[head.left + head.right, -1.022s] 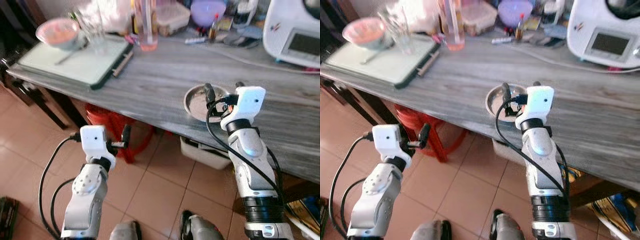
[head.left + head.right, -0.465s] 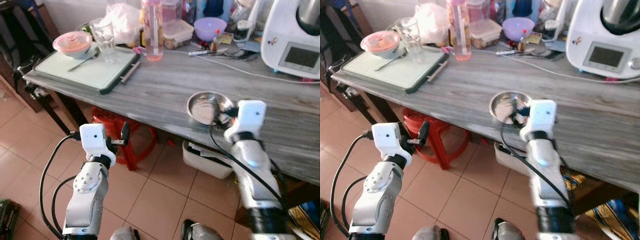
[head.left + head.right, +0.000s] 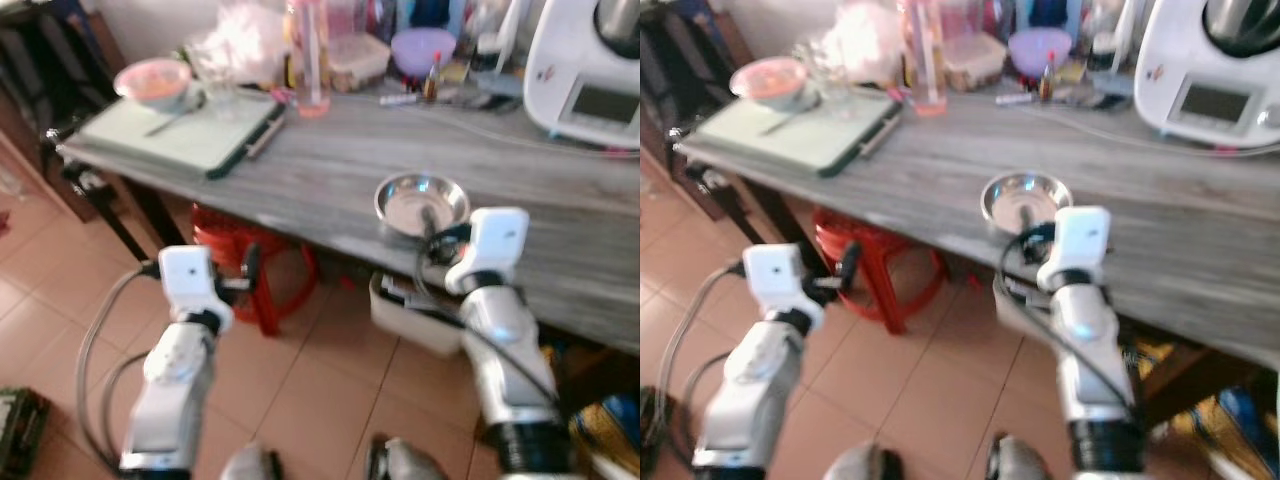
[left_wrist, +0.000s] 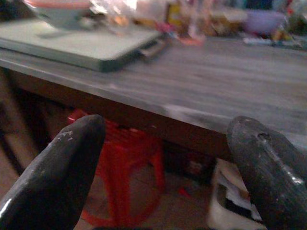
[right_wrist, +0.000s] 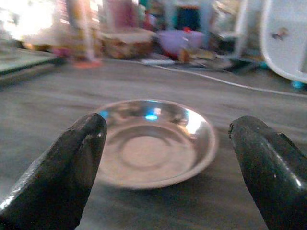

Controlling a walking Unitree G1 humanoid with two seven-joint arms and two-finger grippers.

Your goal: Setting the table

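So, from the left eye view, the steel dish (image 3: 421,203) is sitting near the front edge of the grey wood-grain table (image 3: 330,160), and the right gripper (image 3: 437,243) is hovering just in front of it at the table edge. The left gripper (image 3: 248,270) is hanging out over the tiled floor (image 3: 320,390), near a red stool (image 3: 255,275) under the table. Further back a green tray (image 3: 180,135) is carrying a pink bowl (image 3: 152,82), and a white appliance (image 3: 590,65) is sitting at the far right.

The right eye view is showing the same layout, just blurrier.

In the left wrist view, the fingers (image 4: 57,172) are spread wide with nothing between them, pointing at the table edge.

In the right wrist view, the fingers (image 5: 62,167) are also wide apart and empty, framing the dish dead centre.

My guess on handling: it's looking thin, light, stiff and shiny, so probably slippery and prone to skating on the tabletop. It's round and shallow with a flared rim, so I'm thinking pinching the near rim is the way to take it.
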